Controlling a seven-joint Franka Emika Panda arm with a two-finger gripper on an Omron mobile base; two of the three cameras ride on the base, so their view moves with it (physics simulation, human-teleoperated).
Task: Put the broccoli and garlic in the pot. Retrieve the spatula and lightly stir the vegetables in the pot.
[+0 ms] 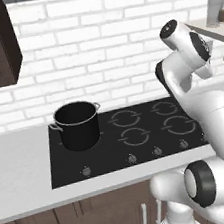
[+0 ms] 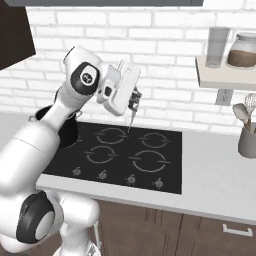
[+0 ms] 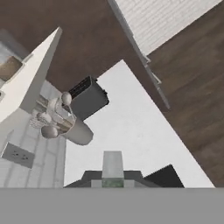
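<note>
Black deep pot (image 1: pixel 78 125) stood upright on cooktop (image 1: pixel 139 145), left burner; silvery side handles; interior unreadable.

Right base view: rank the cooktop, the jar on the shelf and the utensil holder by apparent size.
1. cooktop, by far the largest.
2 and 3. jar and utensil holder: they look about alike, and the picture's right edge crops both, so I would not rank them.

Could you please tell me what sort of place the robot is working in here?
It is a rendered home kitchen. A black five-burner cooktop is set into a pale counter against a white brick wall, with the pot on one burner and a utensil holder beside a wall shelf of jars.
</note>
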